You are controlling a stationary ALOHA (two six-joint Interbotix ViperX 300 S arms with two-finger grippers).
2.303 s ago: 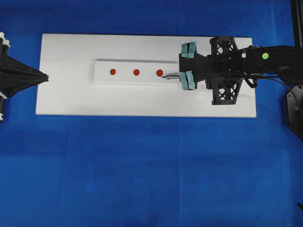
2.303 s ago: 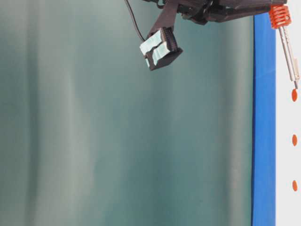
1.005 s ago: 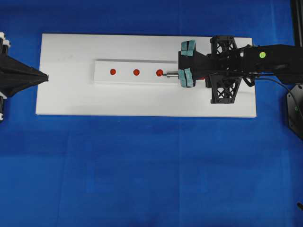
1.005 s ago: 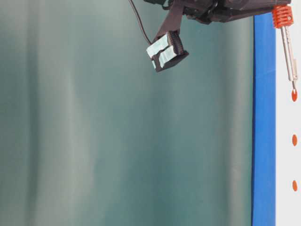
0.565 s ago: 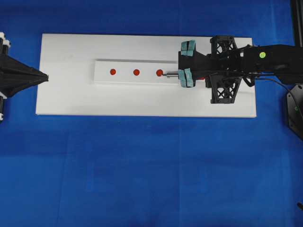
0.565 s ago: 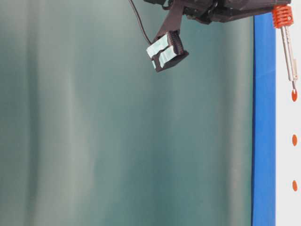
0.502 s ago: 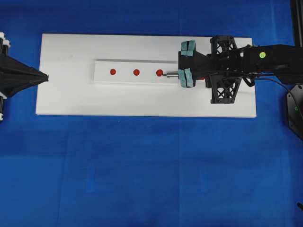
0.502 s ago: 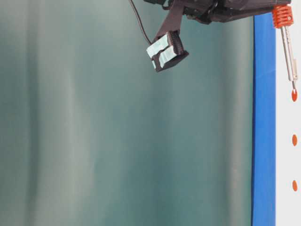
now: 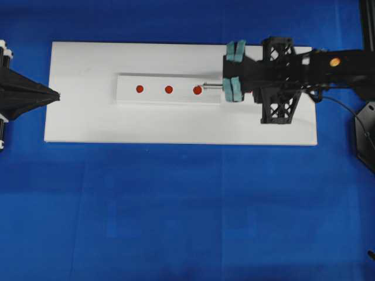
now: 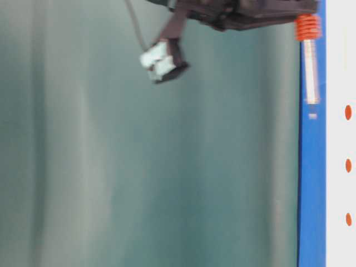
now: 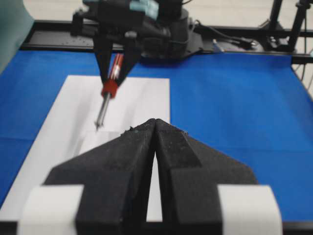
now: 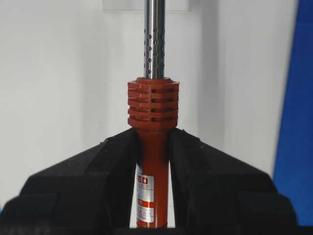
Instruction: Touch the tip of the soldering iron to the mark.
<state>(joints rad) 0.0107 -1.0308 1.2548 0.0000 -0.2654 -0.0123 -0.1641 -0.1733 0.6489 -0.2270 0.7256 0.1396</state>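
Overhead view: the right gripper (image 9: pixel 234 71) reaches in from the right over the white board (image 9: pixel 82 117), its teal-padded fingers (image 9: pixel 232 89) pointing left. Out past the fingers, the silver shaft of the iron (image 9: pixel 212 88) runs left toward the strip (image 9: pixel 153 98). Its tip ends just short of the mark (image 9: pixel 197 90), the nearest of three red dots to the gripper; the middle dot (image 9: pixel 169 89) and the far dot (image 9: pixel 139 89) lie farther out along the same line.

Right wrist view: the black jaws are clamped on the iron's (image 12: pixel 152 147) red handle, one on each side, just behind the ribbed collar. The perforated metal shaft runs straight ahead of the gripper (image 12: pixel 152 147) and out of the top of the frame.

Table-level view, blurred: the iron (image 10: pixel 309 61) hangs away from the board, and its tip stands clearly apart from the mark (image 10: pixel 348 112), not touching it.

Left wrist view: the left gripper (image 11: pixel 155 128) has its two black fingers pressed together with nothing between them. Ahead of it the iron (image 11: pixel 105 103) slopes down from the right gripper (image 11: pixel 115 58), tip above the board (image 11: pixel 142 103). In the overhead view the left gripper (image 9: pixel 55 95) sits at the board's opposite edge, well apart from the strip.
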